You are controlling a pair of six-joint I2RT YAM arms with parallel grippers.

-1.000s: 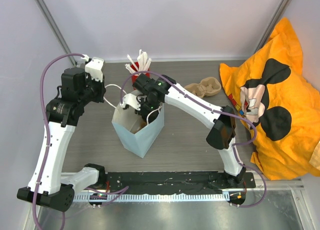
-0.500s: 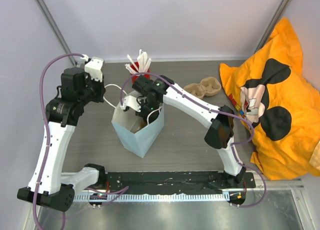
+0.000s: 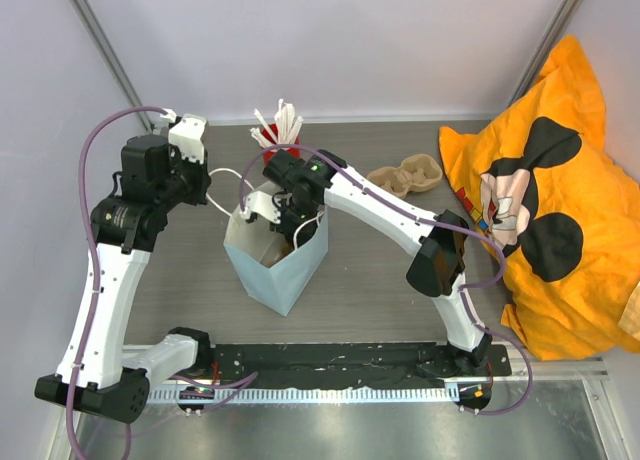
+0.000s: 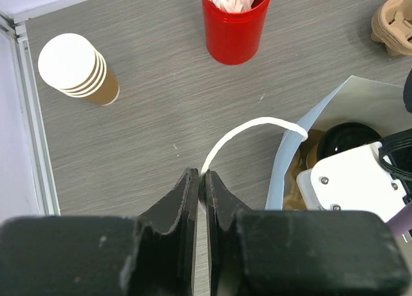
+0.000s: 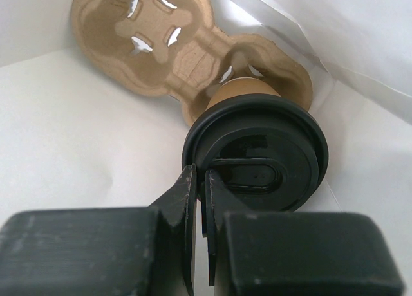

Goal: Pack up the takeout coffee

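1. Inside the pale paper bag, standing at the middle of the grey wood-grain table, the small tan kraft paper cup with its black plastic lid is seated in one pocket of a moulded brown cardboard carrier.
2. The lid's near rim is pinched by the right pincer, whose fingers are pressed almost together on it; a grip at the rim is judged to allow the cup to be lowered straight into the pocket.
3. The bag's white cord handle is pinched by the left pincer and drawn sideways away from the bag, apparently so that the mouth is held wide and the bag is steadied.
4. Release of the lid is judged to be the step in hand; if the pincer is withdrawn at a slant, the cup could be tipped in its pocket.
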